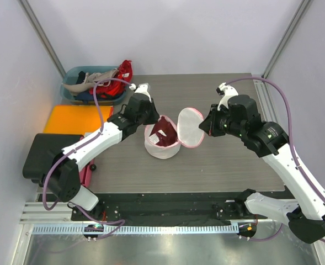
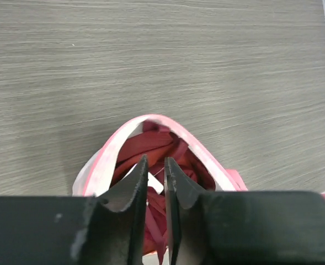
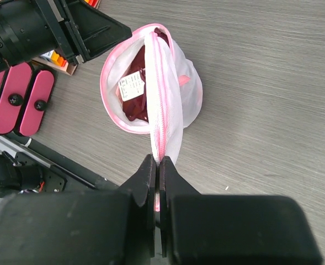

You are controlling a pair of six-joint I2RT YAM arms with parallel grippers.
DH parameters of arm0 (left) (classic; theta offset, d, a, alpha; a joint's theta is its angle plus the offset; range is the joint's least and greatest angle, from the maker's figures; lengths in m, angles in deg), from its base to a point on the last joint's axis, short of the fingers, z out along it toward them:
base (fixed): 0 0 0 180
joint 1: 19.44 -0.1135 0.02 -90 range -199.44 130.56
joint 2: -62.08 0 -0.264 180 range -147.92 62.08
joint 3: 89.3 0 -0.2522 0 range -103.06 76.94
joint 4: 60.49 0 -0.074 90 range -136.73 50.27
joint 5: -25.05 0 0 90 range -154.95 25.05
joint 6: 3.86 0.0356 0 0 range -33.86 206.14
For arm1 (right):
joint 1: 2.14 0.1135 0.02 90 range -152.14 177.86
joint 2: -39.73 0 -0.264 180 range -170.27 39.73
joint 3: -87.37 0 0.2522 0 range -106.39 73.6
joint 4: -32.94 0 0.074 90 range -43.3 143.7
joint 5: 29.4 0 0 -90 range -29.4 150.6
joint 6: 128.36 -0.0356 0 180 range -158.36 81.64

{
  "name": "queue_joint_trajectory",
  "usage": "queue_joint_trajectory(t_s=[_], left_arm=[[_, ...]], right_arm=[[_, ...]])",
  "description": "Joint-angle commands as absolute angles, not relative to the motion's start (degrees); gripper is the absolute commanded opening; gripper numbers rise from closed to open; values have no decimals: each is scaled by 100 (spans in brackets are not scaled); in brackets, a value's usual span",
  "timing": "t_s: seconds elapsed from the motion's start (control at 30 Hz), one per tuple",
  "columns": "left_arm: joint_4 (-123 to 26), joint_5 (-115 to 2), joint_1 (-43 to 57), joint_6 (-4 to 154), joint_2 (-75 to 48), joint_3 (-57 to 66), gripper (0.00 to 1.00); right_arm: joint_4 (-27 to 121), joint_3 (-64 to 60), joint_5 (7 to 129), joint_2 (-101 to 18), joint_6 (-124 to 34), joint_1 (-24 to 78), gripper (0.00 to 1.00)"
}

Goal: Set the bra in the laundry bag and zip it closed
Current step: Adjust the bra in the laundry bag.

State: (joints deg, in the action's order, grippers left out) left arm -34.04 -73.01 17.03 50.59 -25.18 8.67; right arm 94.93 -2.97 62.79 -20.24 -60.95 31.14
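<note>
Pinching the bag [image 3: 187, 96] by its pink-trimmed flap in my right gripper [image 3: 158, 161], I hang my left gripper [image 2: 155, 163], slightly parted, over the red bra [image 2: 145, 144] inside it on the tabletop [image 1: 228, 160]

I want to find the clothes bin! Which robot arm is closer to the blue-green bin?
Left. The left arm reaches to the laundry bag, close beside the bin. The right arm is across the bag, jaws pinching its flap.
</note>
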Motion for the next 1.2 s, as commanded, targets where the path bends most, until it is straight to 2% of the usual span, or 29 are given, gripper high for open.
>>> queue_joint_trajectory(t_s=[0.0,0.07,0.3,0.5,0.63,0.7,0.77,0.8,0.9,0.93,0.97,1.03,1.17], left_arm=[[-3556,-6821,1660,5380,-2405,1013,15],[-3583,-6847,1669,5292,-2571,1032,10],[-3978,-6566,1800,4958,-3519,821,8],[-3988,-7127,1888,4800,-4671,435,3],[-4435,-7409,1941,4712,-4008,995,3],[-4357,-7515,1941,4817,-3628,1084,9],[-4050,-7550,1941,4896,-3083,1058,23],[-3971,-7533,1941,4949,-2908,1023,34],[-3540,-7698,1941,4967,-2458,944,50],[-3287,-7743,1924,4976,-2405,909,63],[-3162,-7778,1915,4984,-2361,882,69],[-2986,-7691,1880,5037,-2291,882,75],[-2959,-7761,1818,5037,-2255,1206,74]], right_arm=[[9373,-479,6297,-1898,-5963,3135,1],[9337,-479,6323,-1889,-5963,3135,1],[9329,-558,6429,-1977,-5989,3135,1],[9329,-672,6368,-1933,-6016,3135,1],[9416,-734,6262,-1933,-5955,3135,1],[9434,-708,6253,-1933,-5928,3135,1],[9434,-647,6227,-1933,-5875,3135,1],[9434,-629,6201,-1925,-5858,3135,1],[9434,-567,6104,-1925,-5805,3135,1],[9434,-559,6095,-1916,-5805,3135,1],[9425,-567,6104,-1916,-5796,3135,1],[9417,-567,6113,-1916,-5787,3126,1],[9417,-585,6139,-1889,-5761,3135,1]])
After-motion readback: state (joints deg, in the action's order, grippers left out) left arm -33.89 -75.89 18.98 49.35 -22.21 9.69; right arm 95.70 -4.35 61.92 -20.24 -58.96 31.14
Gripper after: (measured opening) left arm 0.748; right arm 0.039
